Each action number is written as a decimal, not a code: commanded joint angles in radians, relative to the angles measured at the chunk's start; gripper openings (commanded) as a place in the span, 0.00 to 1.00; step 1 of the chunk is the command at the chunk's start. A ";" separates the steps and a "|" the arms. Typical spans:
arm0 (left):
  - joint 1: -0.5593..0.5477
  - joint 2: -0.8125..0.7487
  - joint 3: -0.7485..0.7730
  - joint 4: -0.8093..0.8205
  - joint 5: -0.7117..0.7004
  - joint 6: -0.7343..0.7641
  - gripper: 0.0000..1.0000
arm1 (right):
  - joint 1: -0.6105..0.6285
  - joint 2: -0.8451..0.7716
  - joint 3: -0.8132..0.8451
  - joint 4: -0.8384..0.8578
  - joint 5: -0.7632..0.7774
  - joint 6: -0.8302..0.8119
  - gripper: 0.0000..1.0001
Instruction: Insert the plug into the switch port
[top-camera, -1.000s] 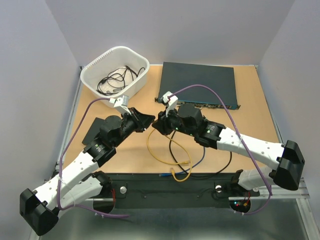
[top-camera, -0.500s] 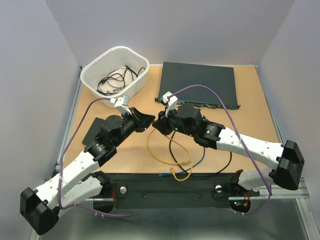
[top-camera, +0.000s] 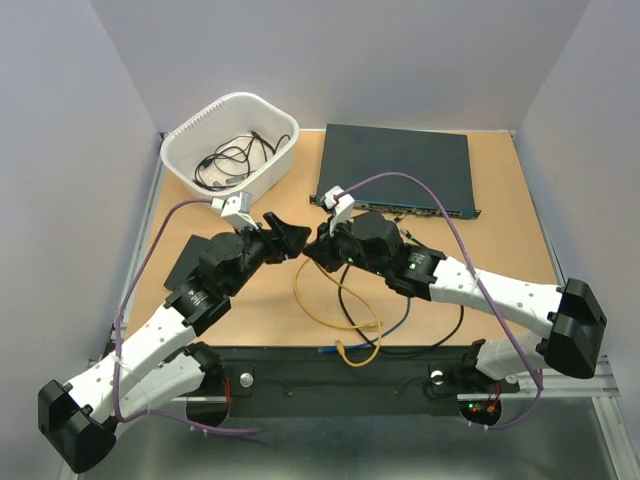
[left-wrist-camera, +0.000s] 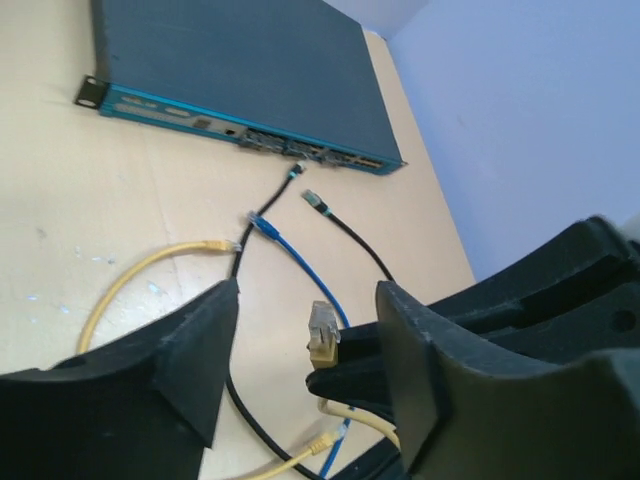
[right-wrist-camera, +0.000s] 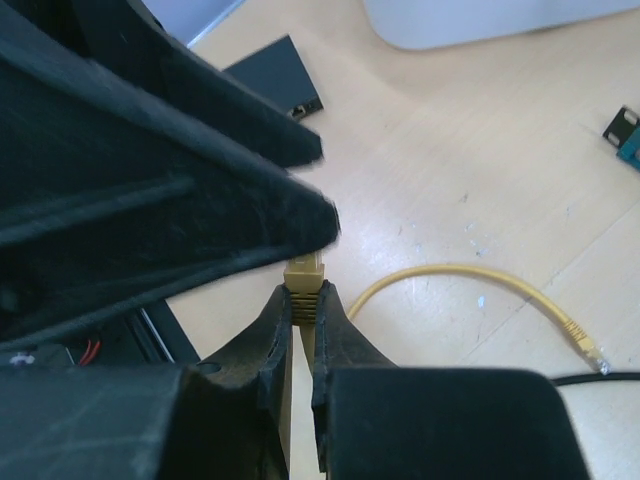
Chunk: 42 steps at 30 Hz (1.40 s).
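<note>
Switch box left (tub behind it)

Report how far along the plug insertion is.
Done: the yellow plug is off the table, pinched in the right end effector. In hand: the left end effector stands open around it, mid-air between the arms. Left: carry the plug to the small black box near the table's left edge and insert it there.
</note>
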 joint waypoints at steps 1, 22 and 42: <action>0.032 -0.033 -0.006 -0.077 -0.178 0.045 0.95 | 0.010 0.004 -0.066 0.091 0.014 0.052 0.00; 1.296 0.192 -0.069 -0.187 0.127 0.008 0.99 | 0.040 0.084 -0.263 0.301 -0.116 0.181 0.00; 1.189 0.550 -0.098 -0.092 0.233 -0.173 0.94 | 0.057 0.142 -0.266 0.334 -0.106 0.233 0.01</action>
